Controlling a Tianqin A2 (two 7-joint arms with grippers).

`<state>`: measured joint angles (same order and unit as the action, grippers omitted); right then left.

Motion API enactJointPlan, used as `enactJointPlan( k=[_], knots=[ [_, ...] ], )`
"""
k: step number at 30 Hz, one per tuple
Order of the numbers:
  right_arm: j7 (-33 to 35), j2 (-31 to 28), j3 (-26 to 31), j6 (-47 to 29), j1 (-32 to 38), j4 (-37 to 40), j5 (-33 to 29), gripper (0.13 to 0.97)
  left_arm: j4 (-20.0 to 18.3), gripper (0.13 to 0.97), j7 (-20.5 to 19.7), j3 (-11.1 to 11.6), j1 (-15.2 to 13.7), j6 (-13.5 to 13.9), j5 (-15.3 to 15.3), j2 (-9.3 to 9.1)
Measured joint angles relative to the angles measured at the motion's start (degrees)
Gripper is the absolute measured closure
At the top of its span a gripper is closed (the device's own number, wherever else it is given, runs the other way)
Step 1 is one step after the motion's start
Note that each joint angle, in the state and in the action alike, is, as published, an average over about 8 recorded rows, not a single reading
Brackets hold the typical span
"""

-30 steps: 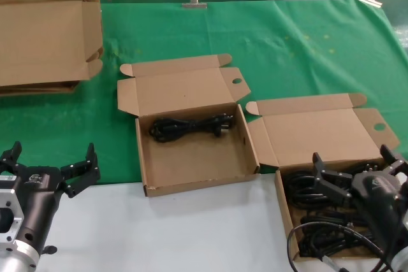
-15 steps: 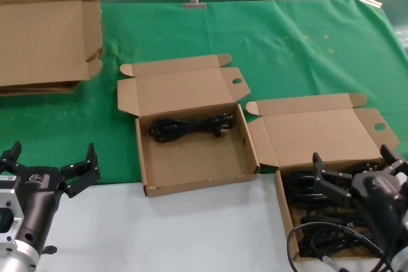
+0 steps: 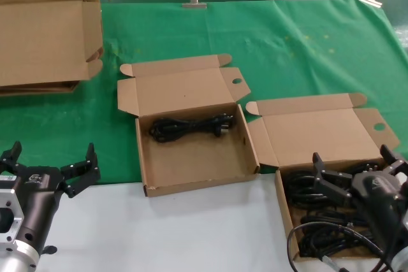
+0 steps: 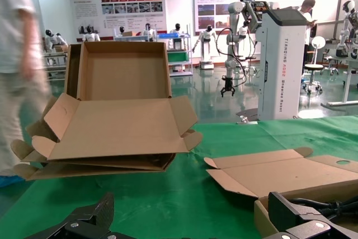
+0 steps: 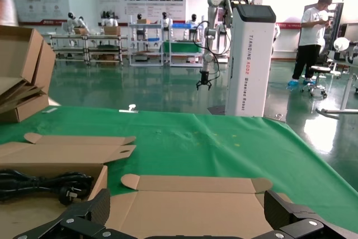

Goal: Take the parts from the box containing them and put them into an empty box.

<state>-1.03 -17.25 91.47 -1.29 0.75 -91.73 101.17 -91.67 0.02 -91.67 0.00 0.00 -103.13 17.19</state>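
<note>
Several cords [image 3: 319, 211] beneath right gripper [image 3: 357, 170]

Left gripper [image 3: 48, 167]: black two-finger unit on a silver cylindrical wrist, low over the near left part of the white table [image 3: 191, 234], well left of the shallow brown cardboard box holding one black cord [image 3: 191, 148]. Fingers [image 3: 86, 164] spread wide, nothing between them. Arm angled forward and up from the near edge.

Right gripper [image 3: 357, 170]: black, on a dark rounded wrist with looped black cable, right of that same box and nearer the robot. Fingers [image 3: 322, 173] spread apart, pointing forward.
</note>
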Motion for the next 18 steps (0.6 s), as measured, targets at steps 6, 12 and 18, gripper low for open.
enactJointPlan(
  k=[6, 12, 18],
  knots=[
    [0.00, 0.00, 0.00, 0.00, 0.00, 0.00, 0.00, 0.129, 0.00, 0.132, 0.00, 0.00, 0.00, 0.00, 0.00, 0.00],
    [0.00, 0.00, 0.00, 0.00, 0.00, 0.00, 0.00, 0.129, 0.00, 0.132, -0.01, 0.00, 0.00, 0.00, 0.00, 0.00],
    [0.00, 0.00, 0.00, 0.00, 0.00, 0.00, 0.00, 0.129, 0.00, 0.132, -0.01, 0.00, 0.00, 0.00, 0.00, 0.00]
  ],
)
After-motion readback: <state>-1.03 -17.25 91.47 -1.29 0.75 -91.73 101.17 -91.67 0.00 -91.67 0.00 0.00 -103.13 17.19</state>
